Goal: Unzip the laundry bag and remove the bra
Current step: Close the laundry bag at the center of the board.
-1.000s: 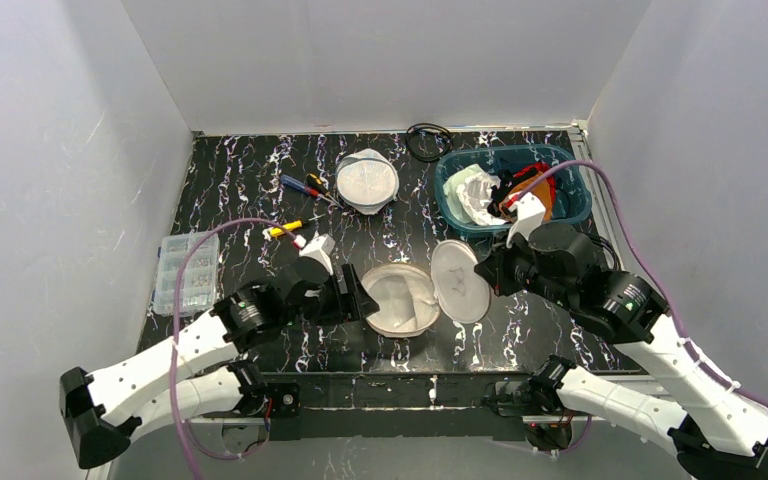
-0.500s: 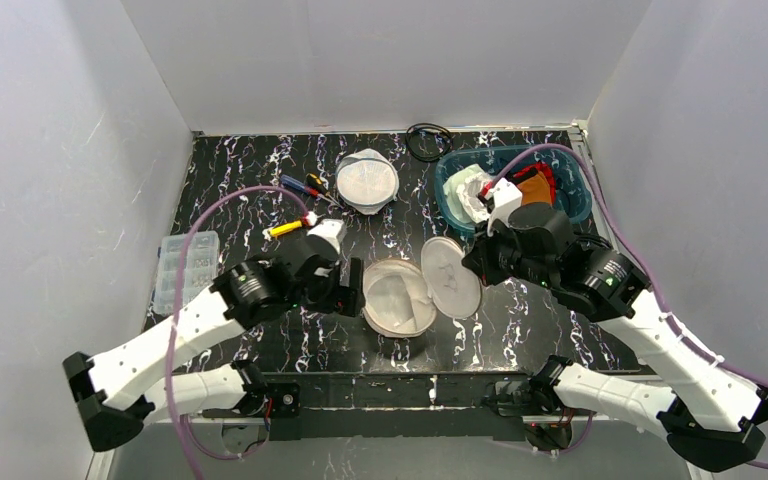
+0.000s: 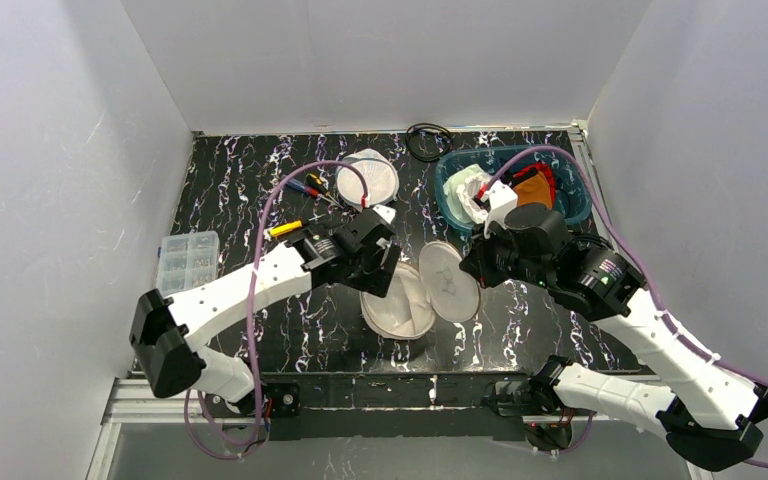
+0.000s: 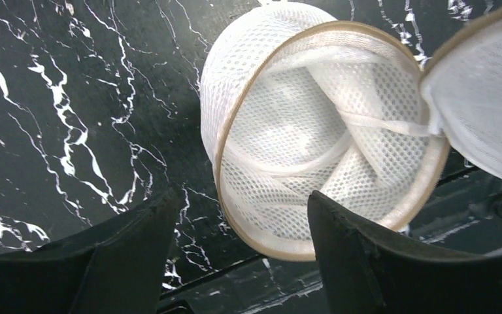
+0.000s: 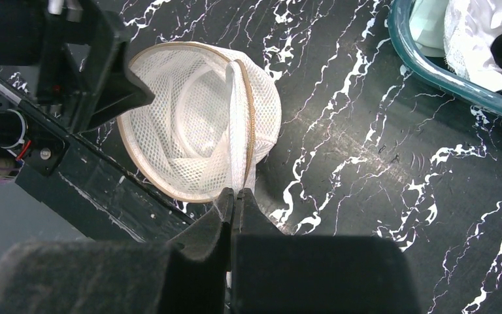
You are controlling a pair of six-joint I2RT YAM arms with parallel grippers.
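Fingers (image 4: 372, 261) of left gripper (image 4: 242, 209) angle down, spread above laundry bag (image 4: 301, 131); right gripper (image 5: 234, 196) pinches its flap (image 3: 448, 285).

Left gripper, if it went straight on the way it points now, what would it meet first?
Probably the open laundry bag at its near rim, then the empty mesh inside; depth is unclear.

No text, label, brand or number can be read in any of the views. Small coloured marks on the joint housings of the left arm (image 3: 250, 290) and the right arm (image 3: 612, 285) are too small to make out. The mesh of the laundry bag (image 4: 314, 131), the teal bin (image 3: 572, 208) at the counter's (image 3: 240, 190) far right corner and the clear compartment box (image 3: 185, 262) at its left edge show no legible print.
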